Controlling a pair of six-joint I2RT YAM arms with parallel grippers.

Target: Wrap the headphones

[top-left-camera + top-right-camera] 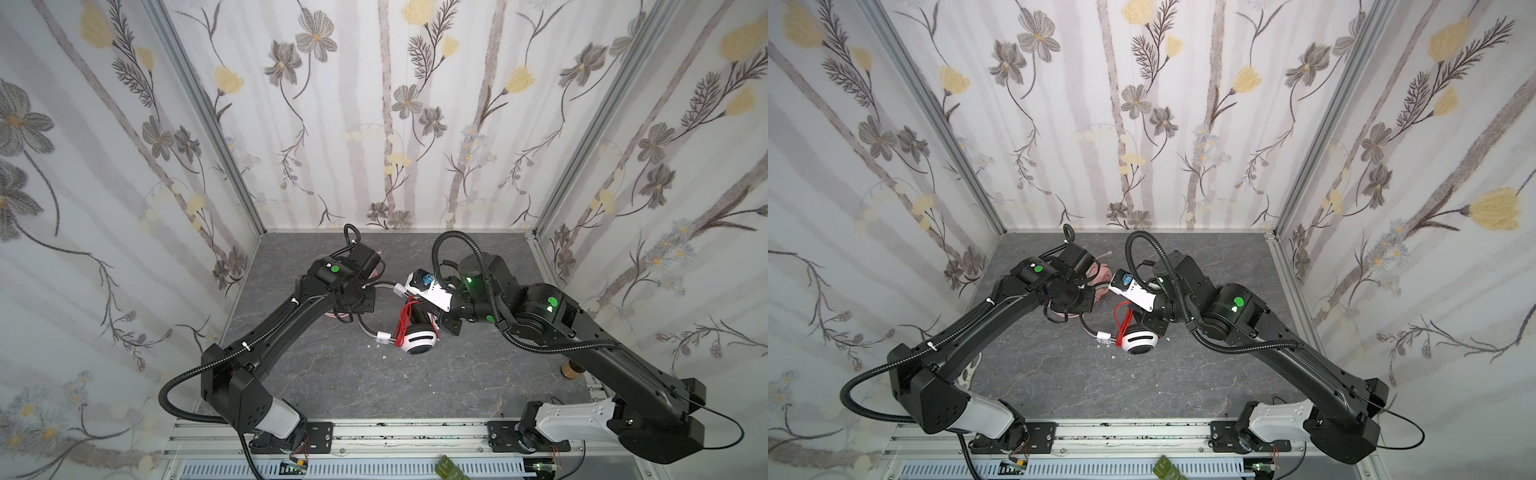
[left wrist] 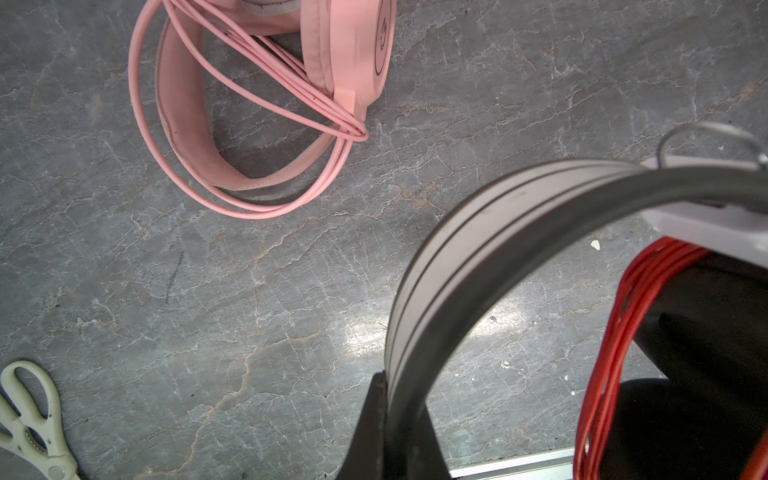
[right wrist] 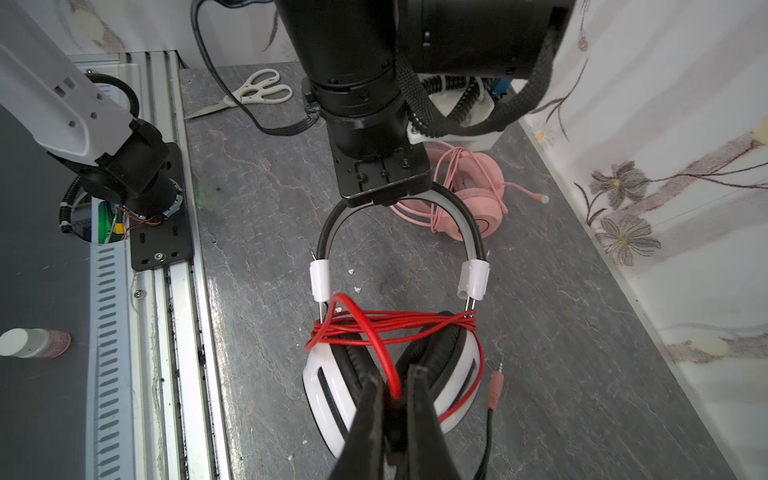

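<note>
The left jaws are clamped on the headband of the white-and-black headset (image 3: 318, 390). The right jaws pinch a strand of the red cable (image 3: 374, 328), which is wound across its two earcups. Just beyond the left jaws the pink headset (image 3: 478, 199) lies on the desk (image 3: 561, 332), its cable looped. A jack plug (image 3: 494, 388) lies beside the right jaws, and the scissors (image 3: 257, 93) lie well apart from both.

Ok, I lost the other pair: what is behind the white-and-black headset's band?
In the right wrist view the pink headset lies behind the band, cable looped over it. The left gripper, shut on the band, hides part of it.
</note>
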